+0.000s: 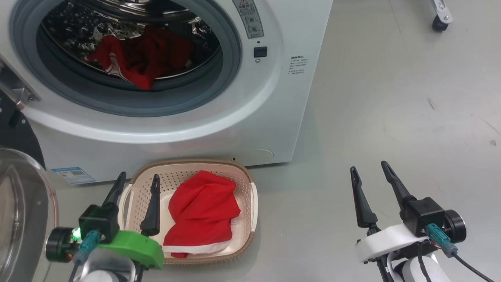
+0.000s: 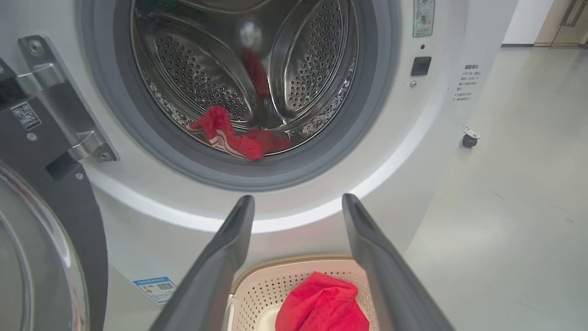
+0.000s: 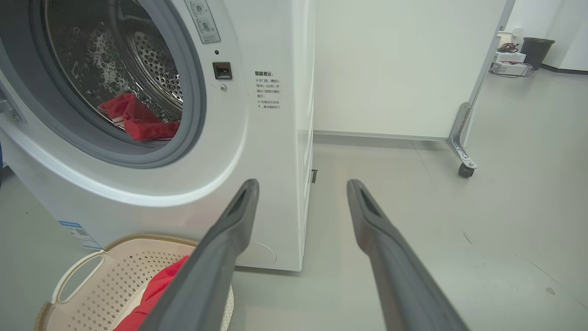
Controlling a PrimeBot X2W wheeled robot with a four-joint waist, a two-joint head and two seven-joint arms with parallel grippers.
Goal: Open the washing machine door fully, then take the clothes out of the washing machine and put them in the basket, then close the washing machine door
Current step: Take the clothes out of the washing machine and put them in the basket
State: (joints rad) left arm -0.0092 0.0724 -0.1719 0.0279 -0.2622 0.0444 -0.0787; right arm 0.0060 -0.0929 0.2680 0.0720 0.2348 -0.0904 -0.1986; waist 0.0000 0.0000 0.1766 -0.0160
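**Where the next reach could slip**

Both our grippers are open and empty: the left gripper [image 1: 139, 176] hangs over the basket [image 1: 188, 162], the right gripper [image 1: 369, 167] over bare floor [image 1: 391, 98]. 1 red garment [image 1: 203, 211] lies in the basket. More red clothes [image 1: 137, 58] sit low in the washing machine [image 1: 250, 117], behind the grey seal [image 1: 129, 100]. Reaching in, we could snag a finger on that seal, or pinch only a fold — the cloth might then drop short of the basket. The door [image 1: 23, 211] stands open just beside the left gripper, so a wide swing could knock it.

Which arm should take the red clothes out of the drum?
Left. The left gripper, fingers open, sits over the basket just below the drum opening, facing the clothes. The right gripper, also open, hangs over floor beside the washing machine.
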